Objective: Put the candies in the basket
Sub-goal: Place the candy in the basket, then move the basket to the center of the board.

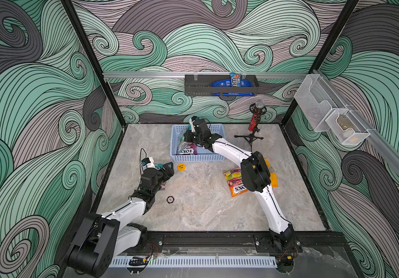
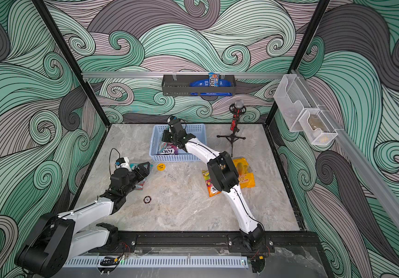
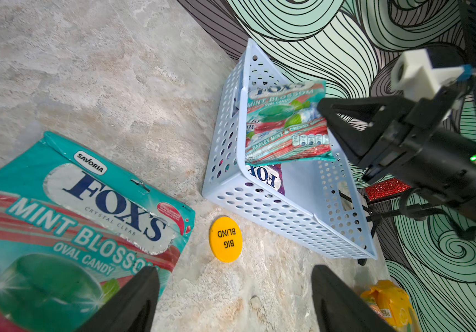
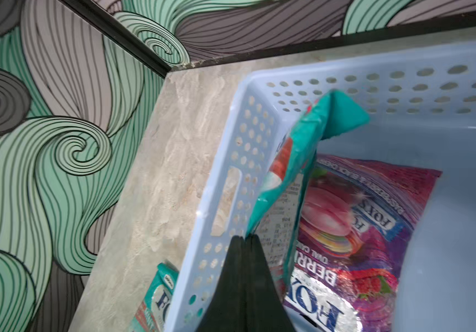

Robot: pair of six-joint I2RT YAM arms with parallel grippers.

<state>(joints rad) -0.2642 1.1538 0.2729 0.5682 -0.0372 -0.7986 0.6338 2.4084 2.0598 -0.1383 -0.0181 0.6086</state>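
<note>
Five candy bags were counted: two teal, one purple, one orange-red, one yellow.

With 12 o'clock as the far wall, the single blue basket point(image 1: 198, 157) stood at 12 o'clock on the table. One bag lay flat in it, the purple bag point(image 4: 360, 230), which read "FOX'S", "BERRIES" and "OVAL CANDY".

The right gripper point(image 4: 245, 241) was pressed together on an edge of the hanging teal bag point(image 3: 285, 123). That bag hung over the basket's 9 o'clock end, above the purple bag. Contact between the two could not be determined. It read "FOX'S MINT BLOSSOM OVAL CANDY".

Three bags lay outside the basket.
- The lying teal bag point(image 3: 73, 215) was at 9 o'clock, beside the left gripper point(image 3: 233, 268). It read "SAVORIA", "FOX'S CRYSTAL CLEAR" and "MINT BLOSSOM OVAL CANDY".
- The orange-red bag point(image 1: 235, 183) was at 3 o'clock, partly under the right arm, and read "FOX'S".
- The yellow bag point(image 2: 245, 173) lay just beside it; its print was not legible.

The left gripper's jaws stood spread and held nothing.

One yellow disc point(image 3: 225, 239), reading "BIG BLIND", lay at the basket's 7 o'clock corner. One round chip point(image 1: 170, 199) lay at 8 o'clock. One microphone point(image 1: 256, 118) stood on its stand at 1 o'clock.
</note>
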